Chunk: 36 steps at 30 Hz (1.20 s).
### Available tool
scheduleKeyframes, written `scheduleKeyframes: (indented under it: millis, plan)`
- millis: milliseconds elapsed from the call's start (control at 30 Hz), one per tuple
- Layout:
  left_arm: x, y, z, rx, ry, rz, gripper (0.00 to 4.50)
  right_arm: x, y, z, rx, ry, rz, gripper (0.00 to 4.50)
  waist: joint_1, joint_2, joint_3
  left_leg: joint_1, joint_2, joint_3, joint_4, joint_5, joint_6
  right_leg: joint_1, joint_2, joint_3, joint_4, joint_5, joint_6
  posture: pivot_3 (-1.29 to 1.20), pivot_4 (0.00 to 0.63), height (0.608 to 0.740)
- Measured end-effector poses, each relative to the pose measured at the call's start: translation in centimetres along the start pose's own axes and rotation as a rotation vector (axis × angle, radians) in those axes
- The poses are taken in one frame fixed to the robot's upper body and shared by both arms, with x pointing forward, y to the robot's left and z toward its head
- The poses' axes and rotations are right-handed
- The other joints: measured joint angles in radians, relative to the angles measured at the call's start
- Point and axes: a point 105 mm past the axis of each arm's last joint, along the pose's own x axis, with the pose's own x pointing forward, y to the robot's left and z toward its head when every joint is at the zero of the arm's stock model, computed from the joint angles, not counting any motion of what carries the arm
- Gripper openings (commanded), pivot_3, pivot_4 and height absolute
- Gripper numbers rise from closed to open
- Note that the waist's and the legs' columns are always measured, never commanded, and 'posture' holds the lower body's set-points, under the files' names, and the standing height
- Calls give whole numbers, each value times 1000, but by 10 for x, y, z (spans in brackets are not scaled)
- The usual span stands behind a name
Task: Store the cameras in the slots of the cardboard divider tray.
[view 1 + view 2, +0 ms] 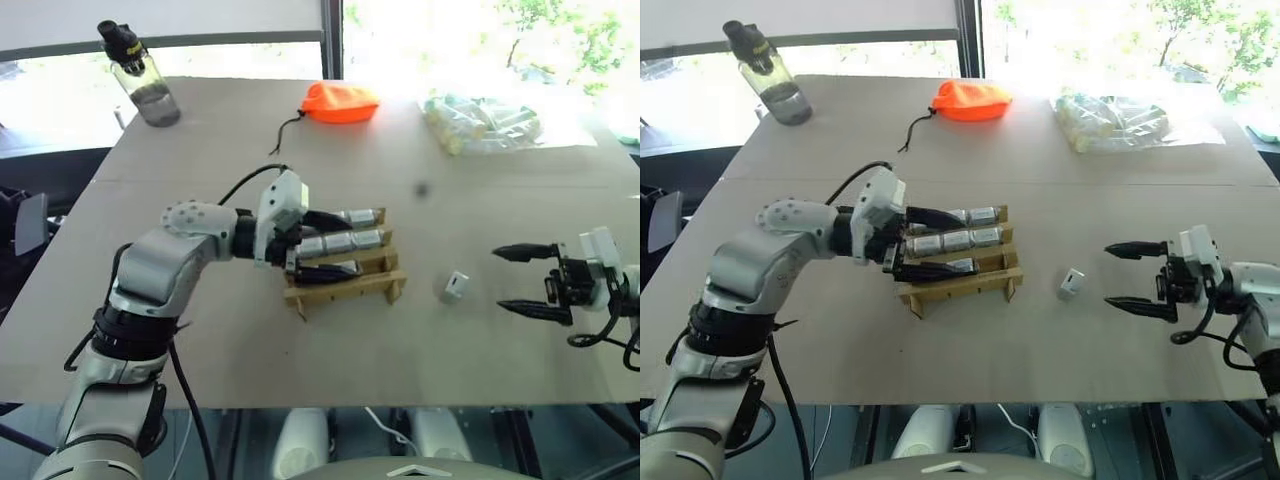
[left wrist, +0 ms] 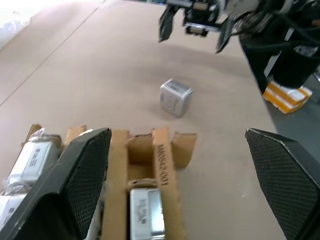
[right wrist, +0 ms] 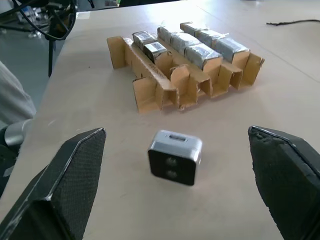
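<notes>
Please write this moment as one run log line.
left tool: open, over cardboard divider tray | right tool: open, facing loose camera on table

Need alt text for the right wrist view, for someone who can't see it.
A small silver-grey boxy camera, dark face toward the lens, lies loose on the tan table between the open right hand's black fingers. Beyond it sits the tan cardboard divider tray, several slots already holding cameras.

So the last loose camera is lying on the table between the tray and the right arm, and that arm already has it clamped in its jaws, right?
Not clamped. The right gripper has its jaws wide open, with the loose camera sitting untouched on the table between them and the cardboard tray. The right wrist view shows it.
</notes>
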Motion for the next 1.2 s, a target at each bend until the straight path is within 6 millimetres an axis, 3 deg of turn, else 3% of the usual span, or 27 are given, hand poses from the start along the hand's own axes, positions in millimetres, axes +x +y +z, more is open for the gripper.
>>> scheduleKeyframes:
  millis: [200,367,533,900,1200]
  plan:
    - [-16,-14,-14,-79,33,50,4451,20,-16,3,-103,185,145,4500,-2,0,0,0,0,0,1,0,0,0,0,0,0,0,0,0,150,726]
    - [-19,-20,-11,-87,16,104,4451,40,-26,-8,-250,351,296,4500,1,0,1,-2,0,-1,1,0,0,-1,-1,-1,-1,0,0,0,150,726]
    - [-22,-25,-17,-119,25,146,4451,41,-26,-25,-325,502,415,4500,-1,1,1,-3,-1,-2,1,0,0,-1,-3,-3,-1,0,0,0,150,726]
    - [-26,-30,-19,-128,25,198,4451,51,-30,-27,-459,591,552,4500,-3,2,2,-3,-1,-3,1,0,0,-1,-3,-4,-1,0,0,0,150,726]
    - [-34,-33,-21,-149,42,218,4451,60,-38,-8,-602,647,649,4500,-5,3,3,-3,-1,-4,1,0,0,-1,-4,-6,-1,0,-1,0,150,726]
